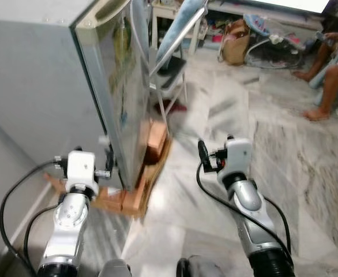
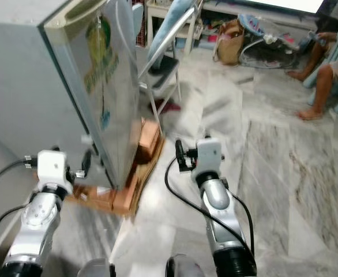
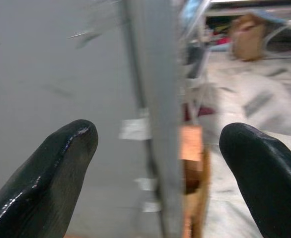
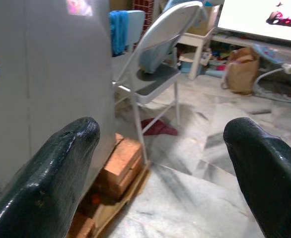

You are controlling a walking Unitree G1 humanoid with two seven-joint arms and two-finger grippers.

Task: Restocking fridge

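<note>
Fridge (image 1: 105, 86) stands upright, door closed toward the room; both claws (image 3: 158, 178) (image 4: 160, 183) gape wide, empty.

A tall grey metal fridge (image 1: 42, 86) stands at the robot's left on a stack of orange bricks (image 1: 155, 141) and flat wooden boards (image 1: 135, 202), which rest on the pale veined marble floor (image 1: 284, 167). Behind the fridge stands a grey folding metal chair (image 1: 172, 63). Farther back sits a brown paper bag (image 1: 235, 43) on the floor. At far right, a person's bare legs (image 1: 325, 86) rest beside a seat.
</note>
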